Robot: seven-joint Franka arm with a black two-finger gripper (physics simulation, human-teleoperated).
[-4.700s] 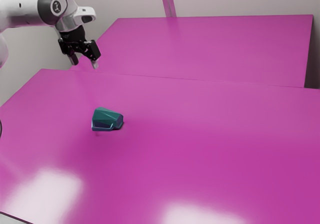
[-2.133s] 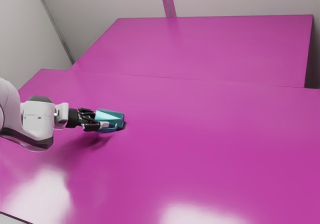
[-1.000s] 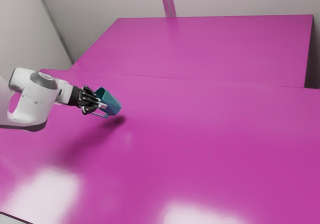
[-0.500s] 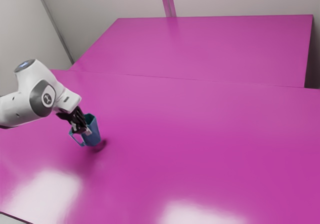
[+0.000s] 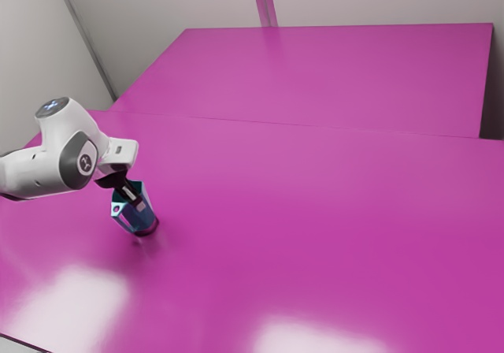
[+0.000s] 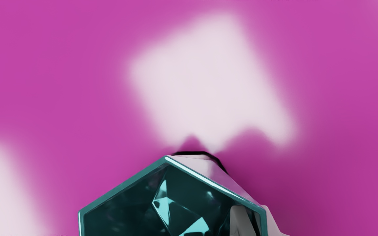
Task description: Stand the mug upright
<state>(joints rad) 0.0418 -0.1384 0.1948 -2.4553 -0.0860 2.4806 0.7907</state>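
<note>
Teal mug (image 5: pixel 140 217) leans, pinched near its rim (image 6: pixel 122 184) in my gripper (image 6: pixel 256 213). Letting go w/ that tilt — it'd prob. topple b/c it's off-balance.

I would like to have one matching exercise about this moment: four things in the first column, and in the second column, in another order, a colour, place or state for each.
Column one:
1. Mug
2. Gripper
3. Arm
4. Near table

Column two:
A. White and grey, entering from the exterior view's left
B. Bright pink, with pale patches of light
C. One finger inside the rim, the other outside
D. Blue-green, tilted

Right pairs: 1-D, 2-C, 3-A, 4-B
</note>
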